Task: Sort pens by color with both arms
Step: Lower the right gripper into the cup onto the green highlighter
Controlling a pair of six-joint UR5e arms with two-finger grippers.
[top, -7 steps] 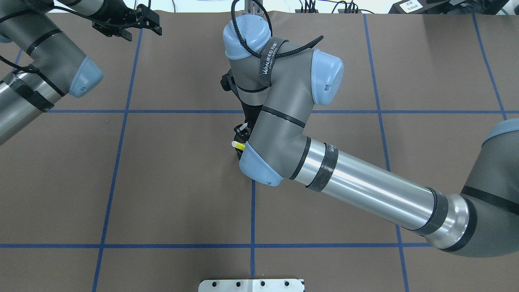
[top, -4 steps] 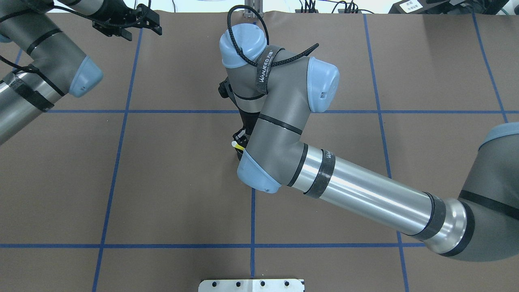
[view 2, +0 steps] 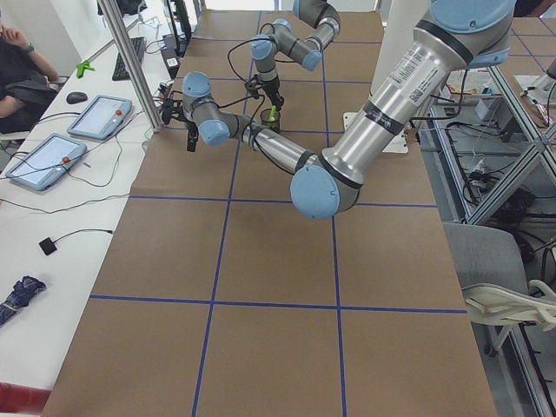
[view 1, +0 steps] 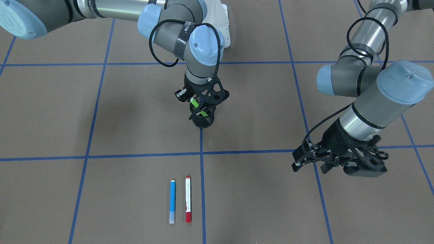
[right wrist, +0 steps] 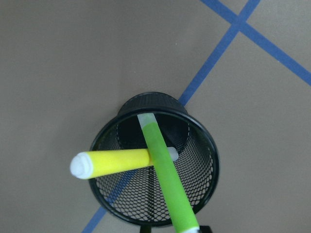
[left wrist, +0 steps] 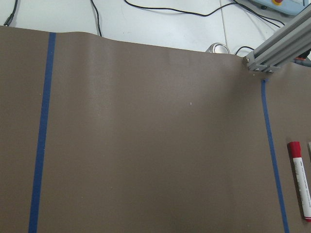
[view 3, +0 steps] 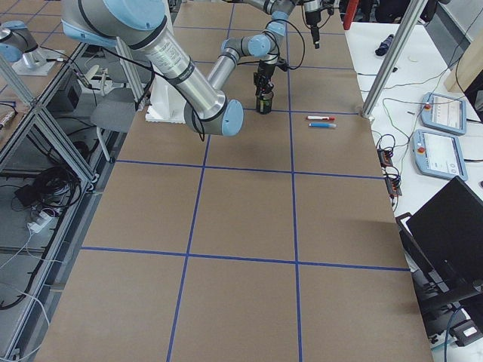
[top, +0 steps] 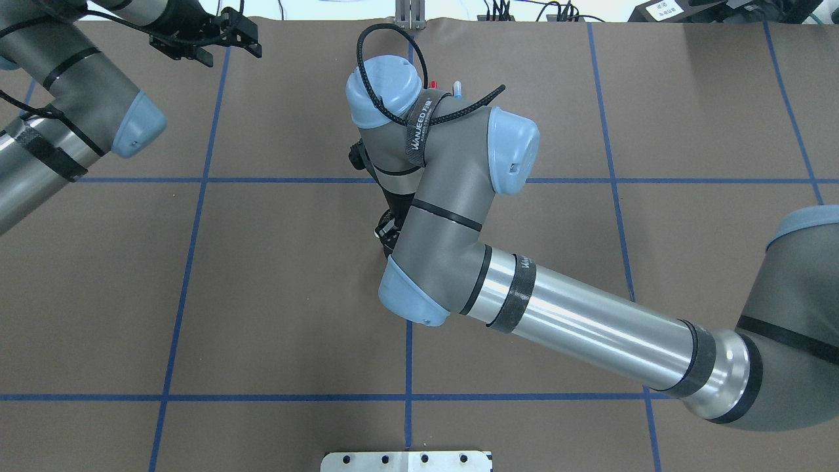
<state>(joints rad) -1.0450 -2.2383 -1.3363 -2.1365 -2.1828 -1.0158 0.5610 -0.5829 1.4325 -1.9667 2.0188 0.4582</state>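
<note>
A black mesh cup stands mid-table with a green pen and a yellow pen leaning in it. My right gripper hangs just over the cup and is closing on the green pen's upper end. In the overhead view the right arm hides the cup. A blue pen and a white marker with red caps lie side by side on the mat, beyond the cup. My left gripper hovers open and empty, far off to my left.
Blue tape lines divide the brown mat into squares. A metal plate sits at the robot's edge and an aluminium post stands at the far edge. A side table holds tablets, where a person sits.
The right arm's wrist and elbow have shifted left and toward the robot. The yellow pen's tip, seen earlier beside the elbow, is now hidden under it. The left arm has not moved.
</note>
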